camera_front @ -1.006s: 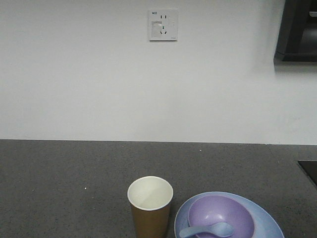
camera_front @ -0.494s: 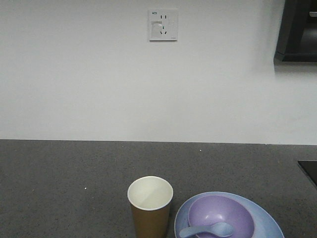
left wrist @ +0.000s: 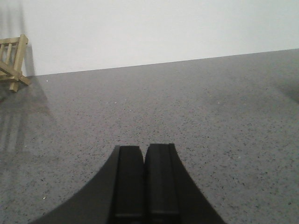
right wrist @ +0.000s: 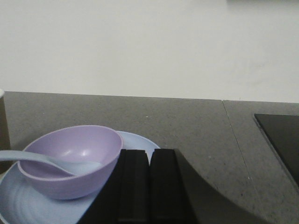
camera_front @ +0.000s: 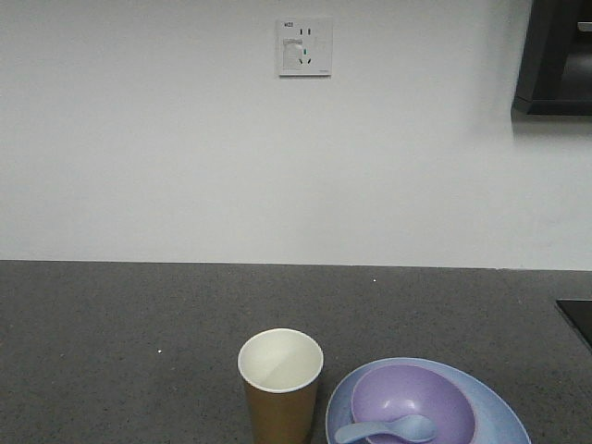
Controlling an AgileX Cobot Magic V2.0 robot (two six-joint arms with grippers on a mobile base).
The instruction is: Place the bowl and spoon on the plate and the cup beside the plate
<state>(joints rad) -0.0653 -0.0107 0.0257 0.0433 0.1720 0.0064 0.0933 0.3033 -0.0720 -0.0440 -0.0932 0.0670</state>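
Observation:
The lavender bowl sits on the light-blue plate at the counter's near edge. The pale-blue spoon lies in the bowl, its handle over the left rim. The brown paper cup stands upright just left of the plate; only its edge shows in the right wrist view. My right gripper is shut and empty, held back on the near side of the bowl and plate. My left gripper is shut and empty above bare counter.
The dark speckled counter runs back to a white wall with a socket. A black panel lies at the counter's right. A wooden rack stands far left in the left wrist view.

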